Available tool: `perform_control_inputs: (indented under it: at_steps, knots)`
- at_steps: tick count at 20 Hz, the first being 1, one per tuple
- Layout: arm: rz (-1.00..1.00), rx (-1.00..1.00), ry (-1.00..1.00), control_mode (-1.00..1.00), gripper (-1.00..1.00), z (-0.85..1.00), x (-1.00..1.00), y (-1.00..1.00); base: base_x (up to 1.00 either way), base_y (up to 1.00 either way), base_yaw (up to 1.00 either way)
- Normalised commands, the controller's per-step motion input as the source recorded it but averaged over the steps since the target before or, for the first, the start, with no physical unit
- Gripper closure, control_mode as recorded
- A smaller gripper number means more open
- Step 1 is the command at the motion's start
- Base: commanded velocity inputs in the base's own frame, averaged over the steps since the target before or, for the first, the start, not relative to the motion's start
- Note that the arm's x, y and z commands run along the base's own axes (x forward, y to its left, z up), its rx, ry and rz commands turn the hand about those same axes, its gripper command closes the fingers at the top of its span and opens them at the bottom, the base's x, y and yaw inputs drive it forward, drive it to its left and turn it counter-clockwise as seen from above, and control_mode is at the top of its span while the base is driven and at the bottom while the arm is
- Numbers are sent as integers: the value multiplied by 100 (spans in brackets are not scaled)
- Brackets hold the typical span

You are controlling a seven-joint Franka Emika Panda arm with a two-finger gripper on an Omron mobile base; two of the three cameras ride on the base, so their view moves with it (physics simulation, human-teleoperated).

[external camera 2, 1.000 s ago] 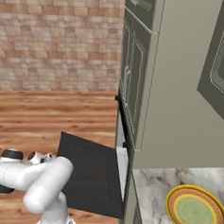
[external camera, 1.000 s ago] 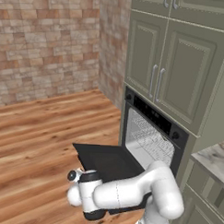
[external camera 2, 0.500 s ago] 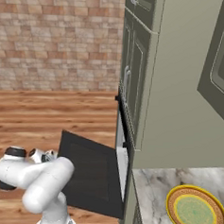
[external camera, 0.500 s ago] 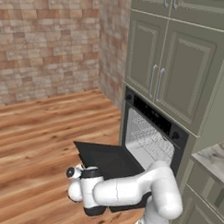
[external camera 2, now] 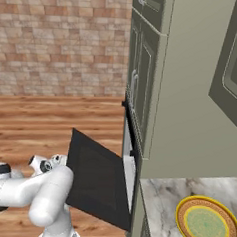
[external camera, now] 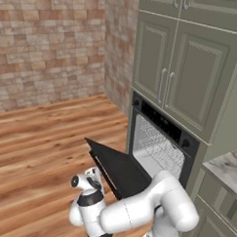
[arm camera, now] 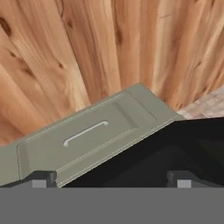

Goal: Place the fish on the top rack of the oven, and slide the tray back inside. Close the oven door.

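Left base view shows the oven with its oven door partly raised, the top rack inside. My gripper is wide and empty against the underside of that door, pushing it up to close it.

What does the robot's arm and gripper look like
The arm is glossy white with rounded, bulky links and dark bands at its joints. The gripper ends in two small dark, blocky finger tips, each with a paler grey patch. No cables are visible.

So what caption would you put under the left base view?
White robot arm bent low beside the black oven, whose oven door hangs partly open over a wooden floor.
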Motion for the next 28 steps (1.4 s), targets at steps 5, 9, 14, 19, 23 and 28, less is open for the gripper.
perform_control_inputs:
  at_steps: [5,9,14,19,23,28]
  knots:
    - [-29,-14,-3,-100,-100,1,-3,-100,0,0,0]
    - [-27,-10,0,-100,-100,0,0,-100,0,0,0]
    - [-24,-12,0,-100,-100,6,0,-100,0,0,0]
    - [-21,-9,0,-100,-100,11,4,-100,0,0,0]
    - [-19,-7,0,-100,-100,14,15,-100,0,0,0]
    - [-16,-6,-3,-100,-100,23,18,-100,0,0,0]
